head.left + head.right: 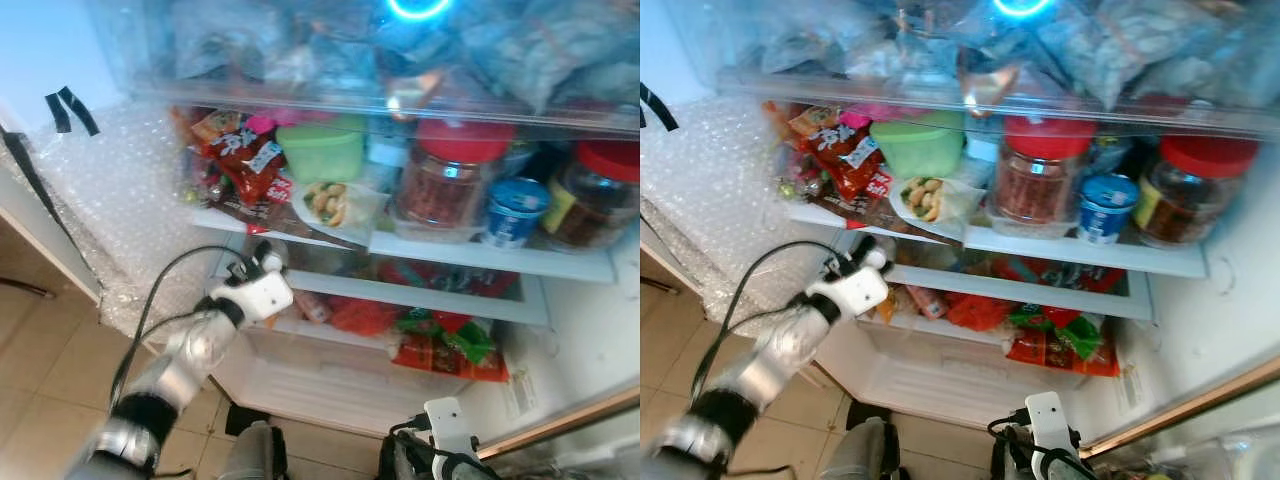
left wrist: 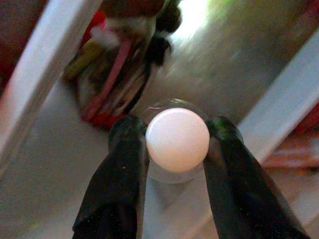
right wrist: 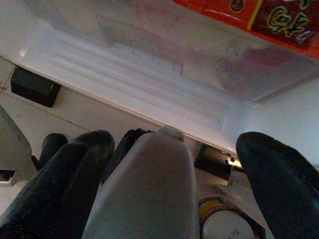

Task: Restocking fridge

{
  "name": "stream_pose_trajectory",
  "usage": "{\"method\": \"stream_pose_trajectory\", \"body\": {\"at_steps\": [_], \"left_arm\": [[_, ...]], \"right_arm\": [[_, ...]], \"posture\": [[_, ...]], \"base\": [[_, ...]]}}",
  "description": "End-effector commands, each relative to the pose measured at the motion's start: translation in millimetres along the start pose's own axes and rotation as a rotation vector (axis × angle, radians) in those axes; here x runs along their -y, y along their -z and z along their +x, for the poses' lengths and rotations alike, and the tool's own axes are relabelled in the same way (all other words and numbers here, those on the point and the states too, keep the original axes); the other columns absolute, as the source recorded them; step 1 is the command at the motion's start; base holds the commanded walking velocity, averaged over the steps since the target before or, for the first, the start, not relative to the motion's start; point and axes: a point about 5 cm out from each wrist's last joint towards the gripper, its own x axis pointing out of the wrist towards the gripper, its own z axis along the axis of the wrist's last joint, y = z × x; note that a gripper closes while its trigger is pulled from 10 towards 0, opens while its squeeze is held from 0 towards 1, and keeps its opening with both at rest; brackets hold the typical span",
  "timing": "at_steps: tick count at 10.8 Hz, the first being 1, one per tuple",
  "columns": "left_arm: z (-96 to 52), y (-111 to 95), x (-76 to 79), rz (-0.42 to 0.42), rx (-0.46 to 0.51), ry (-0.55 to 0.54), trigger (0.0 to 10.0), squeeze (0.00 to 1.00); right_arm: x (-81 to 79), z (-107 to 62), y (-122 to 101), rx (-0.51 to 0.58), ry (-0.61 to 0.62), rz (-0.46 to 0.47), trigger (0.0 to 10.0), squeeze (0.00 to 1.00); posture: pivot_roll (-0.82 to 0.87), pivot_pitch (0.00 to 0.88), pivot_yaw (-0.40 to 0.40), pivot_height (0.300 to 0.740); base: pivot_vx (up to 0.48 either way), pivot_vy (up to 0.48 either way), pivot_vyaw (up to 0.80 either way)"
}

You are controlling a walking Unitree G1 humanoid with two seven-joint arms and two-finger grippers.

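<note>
The left pincer (image 2: 174, 149) pinches a small clear bottle with a round white cap (image 2: 177, 139) by its neck, cap toward the wrist, so it can go in base first at the left end of the white fridge shelf (image 1: 300, 285), under the red snack packets (image 1: 245, 160). The right pincer (image 3: 179, 164) hangs low, fingers spread.

Head cams look down into open fridge (image 1: 600, 262); wrist cams close along pincer fingers, same fridge
</note>
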Motion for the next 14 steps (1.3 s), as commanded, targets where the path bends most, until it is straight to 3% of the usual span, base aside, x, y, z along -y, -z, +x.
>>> {"method": "stream_pose_trajectory", "body": {"at_steps": [1, 5, 7, 8, 11, 14], "left_arm": [[-12.3, 25, 17.9, 0.044, -0.128, 0.088, 10.0, 0.0], [0.8, 40, 5.7, 0.187, -0.254, 0.057, 10.0, 0.0], [3.9, 40, 6.2, 0.171, -0.277, 0.058, 10.0, 0.0], [5.3, 40, 4.8, 0.17, -0.286, 0.046, 10.0, 1.0], [2.1, 46, -1.6, 0.022, -0.332, -0.043, 10.0, 1.0], [1.3, 44, -8.8, -0.115, -0.293, -0.149, 10.0, 1.0]], "right_arm": [[-8.5, -8.3, 34, -0.127, -0.021, 0.031, 10.0, 0.0], [-9.4, -9.2, 36, -0.125, -0.013, 0.04, 10.0, 0.0], [-9.6, -9.9, 38, -0.127, -0.009, 0.045, 10.0, 0.0], [-9.4, -10.1, 39, -0.128, -0.007, 0.046, 10.0, 0.0], [-8.8, -10.2, 38, -0.122, -0.008, 0.043, 10.0, 0.0], [-8.4, -9.8, 37, -0.122, -0.01, 0.036, 10.0, 0.0]], "posture": [[0.1, 0.202, 0.041, 0.645], [0.08, 0.212, 0.053, 0.645], [0.07, 0.221, 0.056, 0.645], [0.07, 0.223, 0.055, 0.645], [0.07, 0.22, 0.052, 0.645], [0.08, 0.213, 0.049, 0.645]], "base": [[0.0, 0.0, 0.0], [0.0, 0.0, 0.0], [0.0, 0.0, 0.0], [0.0, 0.0, 0.0], [0.0, 0.0, 0.0], [0.0, 0.0, 0.0]]}}
